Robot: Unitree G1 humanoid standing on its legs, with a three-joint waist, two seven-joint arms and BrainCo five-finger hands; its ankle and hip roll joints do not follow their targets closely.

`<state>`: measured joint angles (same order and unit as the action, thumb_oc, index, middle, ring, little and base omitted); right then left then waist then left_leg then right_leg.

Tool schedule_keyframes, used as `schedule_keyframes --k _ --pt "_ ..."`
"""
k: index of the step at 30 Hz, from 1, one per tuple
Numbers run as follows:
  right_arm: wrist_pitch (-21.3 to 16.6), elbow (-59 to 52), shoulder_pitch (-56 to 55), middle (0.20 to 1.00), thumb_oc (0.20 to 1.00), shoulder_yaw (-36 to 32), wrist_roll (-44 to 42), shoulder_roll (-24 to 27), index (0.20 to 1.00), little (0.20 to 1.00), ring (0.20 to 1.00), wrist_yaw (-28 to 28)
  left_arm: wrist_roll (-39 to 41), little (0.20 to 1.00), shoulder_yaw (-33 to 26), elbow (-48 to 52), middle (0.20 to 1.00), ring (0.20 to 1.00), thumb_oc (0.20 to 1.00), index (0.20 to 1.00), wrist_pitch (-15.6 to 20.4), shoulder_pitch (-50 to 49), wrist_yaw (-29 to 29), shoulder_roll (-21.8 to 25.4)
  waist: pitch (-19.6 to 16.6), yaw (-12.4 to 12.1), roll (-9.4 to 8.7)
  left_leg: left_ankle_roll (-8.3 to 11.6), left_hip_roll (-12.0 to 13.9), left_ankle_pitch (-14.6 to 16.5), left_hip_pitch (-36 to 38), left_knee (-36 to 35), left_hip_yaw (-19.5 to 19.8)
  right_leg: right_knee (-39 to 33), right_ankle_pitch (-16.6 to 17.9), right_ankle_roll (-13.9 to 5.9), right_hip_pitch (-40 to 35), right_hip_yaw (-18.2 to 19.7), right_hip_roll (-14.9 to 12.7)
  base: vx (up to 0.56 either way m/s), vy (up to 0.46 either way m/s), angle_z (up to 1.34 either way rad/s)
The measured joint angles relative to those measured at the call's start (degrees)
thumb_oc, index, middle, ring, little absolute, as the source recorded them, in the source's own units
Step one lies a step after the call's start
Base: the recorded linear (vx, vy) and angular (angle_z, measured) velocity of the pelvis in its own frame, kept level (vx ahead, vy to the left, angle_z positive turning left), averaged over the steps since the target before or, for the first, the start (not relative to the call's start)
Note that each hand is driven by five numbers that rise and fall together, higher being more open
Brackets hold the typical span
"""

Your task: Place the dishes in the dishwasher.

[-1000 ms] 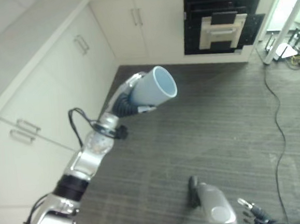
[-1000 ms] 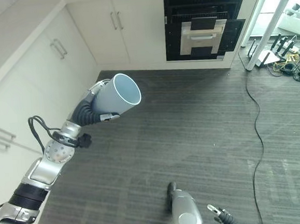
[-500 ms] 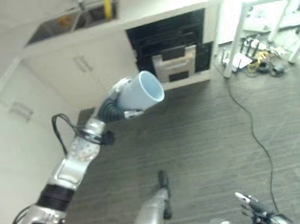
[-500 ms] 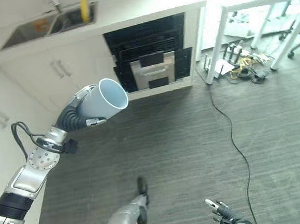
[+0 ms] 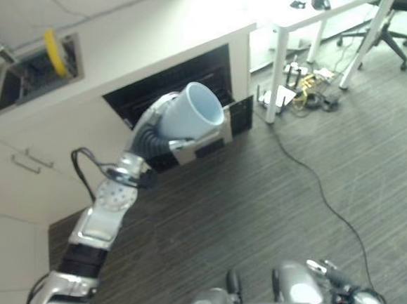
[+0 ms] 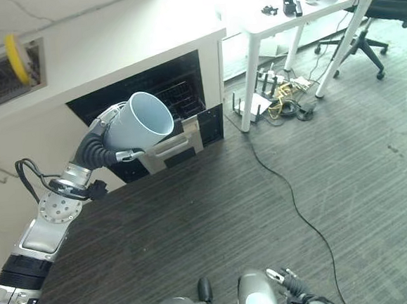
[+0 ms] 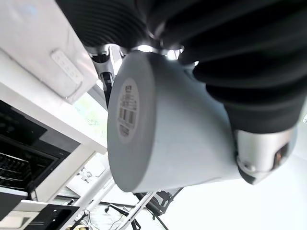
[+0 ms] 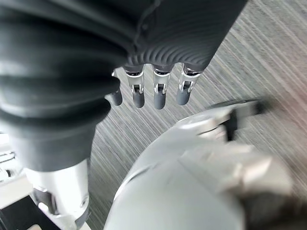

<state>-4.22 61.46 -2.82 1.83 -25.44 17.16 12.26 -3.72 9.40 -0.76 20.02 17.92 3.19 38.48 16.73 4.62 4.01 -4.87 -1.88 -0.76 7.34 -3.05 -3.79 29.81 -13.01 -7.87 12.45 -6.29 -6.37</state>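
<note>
My left robot hand [image 6: 111, 148] is raised in front of me with its fingers curled round a pale blue cup [image 6: 139, 122], which I hold tilted on its side, the open mouth turned up and towards my head. Behind the cup stands the dishwasher [image 6: 158, 92], a dark opening under the white counter [image 6: 110, 39], with a wire rack [image 6: 185, 97] visible inside it and its door [image 6: 175, 146] lowered just below my hand. The cup is in the air, apart from the rack and the door.

From my head I see the cup's rim and its hollow inside. My left wrist view gives the other end: the flat base of the cup [image 7: 132, 120], with a printed label stuck on it, and my dark ribbed cover and a silver finger [image 7: 261, 155] clamped against the cup's wall. Past the base, that view catches the dark dishwasher opening and rack [image 7: 19, 163].

On the counter to my left lies a sink [image 5: 27, 67] with something yellow [image 5: 53, 52] standing in it. A white table [image 6: 298, 7] stands on my right, with a dark office chair [image 6: 362, 23] beyond it.

My right robot hand [image 8: 148, 93] hangs low over the grey striped floor [image 8: 268, 57], its fingers straight and loose, holding nothing; from my head it appears at the lower edge [image 6: 288, 286].
</note>
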Motion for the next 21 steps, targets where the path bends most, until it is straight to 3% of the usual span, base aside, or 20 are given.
schedule_keyframes --k 1,2,3,5,6,9,11,13,17,18,21 --pt "0.0 1.5 -0.4 1.000 1.000 -0.6 -0.1 0.0 1.000 1.000 1.000 -0.2 -0.2 0.200 0.7 -1.1 0.200 0.200 0.200 0.200 -0.2 1.6 1.0 0.0 0.5 1.0 -1.06 1.88 0.6 2.0 0.8 0.4 1.8 -14.7 4.0 -1.33 0.8 2.5 -0.1 0.11 -0.221 0.41" --pt "0.4 3.3 -0.1 1.000 1.000 -0.5 0.0 -0.3 1.000 1.000 1.000 -0.3 -0.3 0.200 1.5 -2.3 0.200 0.200 0.200 0.200 -0.6 2.7 1.5 0.3 0.5 0.8 -2.29 1.99 0.5 2.7 1.2 0.3 2.0 -25.0 8.9 -2.70 0.9 4.2 -0.6 0.10 -0.250 0.41" --pt "1.0 3.8 -0.1 1.000 1.000 -0.6 0.0 -0.6 1.000 1.000 1.000 -0.5 -0.3 0.200 1.5 -2.9 0.200 0.200 0.200 0.200 -0.9 2.3 1.6 0.4 0.7 0.8 -3.32 2.41 0.4 3.0 2.9 0.2 2.0 -24.4 12.0 -1.92 1.4 4.0 -1.4 0.11 -0.305 0.38" --pt "1.3 6.6 -2.0 1.000 1.000 -2.0 0.0 -1.5 1.000 1.000 1.000 -0.1 -0.5 0.200 2.0 -3.3 0.200 0.200 0.200 0.200 -0.9 -0.8 1.7 0.3 -0.2 1.0 -4.59 4.76 1.8 5.2 6.5 0.1 3.9 -22.3 14.8 -0.21 -2.4 2.5 -1.1 0.05 -0.247 0.48" --pt "1.3 7.2 -2.8 1.000 1.000 -2.5 0.0 -1.5 1.000 1.000 1.000 -0.2 -1.0 0.200 2.0 -2.8 0.200 0.200 0.200 0.200 -1.0 -1.8 1.9 0.0 -0.6 0.9 -4.36 6.15 3.4 6.5 7.0 0.9 5.1 -23.1 18.9 1.73 -3.6 2.3 0.3 0.04 -0.199 0.56" --pt "1.1 7.1 -1.2 1.000 1.000 -2.4 -0.1 -0.3 1.000 1.000 1.000 -0.2 -1.8 0.200 1.9 -0.5 0.200 0.200 0.200 0.200 -1.4 -2.1 2.3 -0.4 -1.6 -0.1 -2.46 7.66 7.7 6.5 6.5 2.4 3.0 -29.1 21.8 7.42 -7.7 -0.4 5.0 0.03 -0.162 0.29" --pt "0.2 5.3 -0.4 1.000 1.000 -2.2 -0.6 0.7 1.000 1.000 1.000 -0.2 -1.9 0.200 1.9 1.2 0.200 0.200 0.200 0.200 -1.6 -2.2 2.4 -0.6 -2.1 -0.5 -2.31 8.81 8.7 5.6 5.5 5.4 1.3 -31.9 22.0 8.61 -10.3 -1.1 5.9 -0.02 -0.121 0.15" --pt "-0.4 5.0 0.0 1.000 1.000 -2.2 -0.9 1.5 1.000 1.000 1.000 -0.3 -1.9 0.200 2.0 1.3 0.200 0.200 0.200 0.200 -1.7 -1.5 2.4 -0.8 -2.7 -0.1 -1.50 10.03 9.1 4.7 4.3 7.4 1.4 -33.0 21.2 8.42 -11.3 -2.5 6.0 -0.04 -0.007 0.28" --pt "-0.1 6.2 -0.3 1.000 1.000 -2.0 -1.8 1.7 1.000 1.000 1.000 -0.9 -1.3 0.200 2.3 1.3 0.200 0.200 0.200 0.200 -1.2 1.0 2.3 -0.8 -2.8 1.2 -1.25 11.51 9.9 2.9 -0.4 12.5 -4.4 -30.2 18.0 8.72 -11.2 -7.8 3.3 0.00 0.176 0.81" --pt "-0.1 6.9 -0.3 1.000 1.000 -2.5 -2.3 1.9 1.000 1.000 1.000 -0.9 -1.2 0.200 3.2 1.3 0.200 0.200 0.200 0.200 -0.9 2.3 2.3 -0.8 -2.7 1.7 -1.48 11.71 10.8 3.1 -2.5 12.8 -7.2 -30.8 17.3 9.53 -11.2 -9.8 2.3 0.13 0.397 0.91" --pt "-0.3 7.9 -0.2 1.000 1.000 -4.5 -2.3 2.7 1.000 1.000 1.000 -0.9 -0.9 0.200 5.1 0.3 0.200 0.200 0.200 0.200 0.0 2.3 2.8 -0.8 -2.6 1.2 -1.50 11.77 13.5 2.9 -3.3 4.4 -6.9 -30.7 17.1 8.61 -11.4 -9.5 1.8 0.20 0.477 0.34"
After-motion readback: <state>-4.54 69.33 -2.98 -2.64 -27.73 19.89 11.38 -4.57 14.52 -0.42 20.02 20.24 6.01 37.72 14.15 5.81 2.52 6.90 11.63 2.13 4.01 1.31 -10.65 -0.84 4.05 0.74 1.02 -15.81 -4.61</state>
